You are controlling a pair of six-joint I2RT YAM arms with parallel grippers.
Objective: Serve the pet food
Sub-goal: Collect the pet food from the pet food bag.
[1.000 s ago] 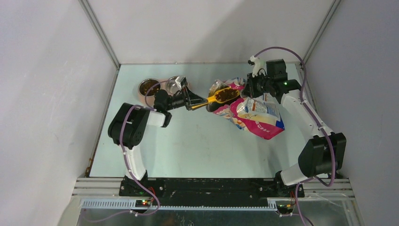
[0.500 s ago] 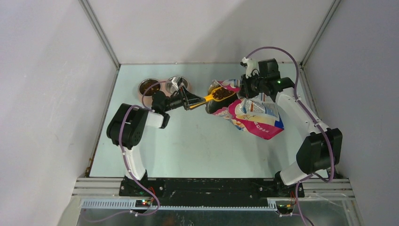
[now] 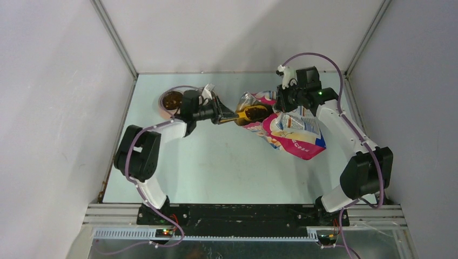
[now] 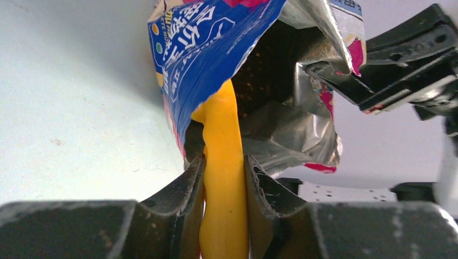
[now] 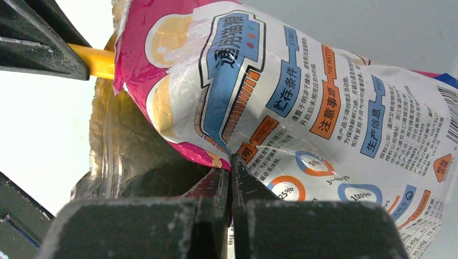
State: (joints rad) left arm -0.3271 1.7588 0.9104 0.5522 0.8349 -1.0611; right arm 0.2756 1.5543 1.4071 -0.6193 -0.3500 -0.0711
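The cat food bag (image 5: pixel 324 108) reads "通用猫粮"; it is glossy pink-and-blue, foil-lined. My right gripper (image 5: pixel 231 181) pinches its rim; my left gripper (image 4: pixel 224 178) clamps the yellow-orange scoop (image 4: pixel 220 135) at its mouth.

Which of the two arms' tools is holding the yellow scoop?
The left tool: it clamps the handle of the scoop, whose head is inside the cat food bag. The right tool only pinches the bag's edge.
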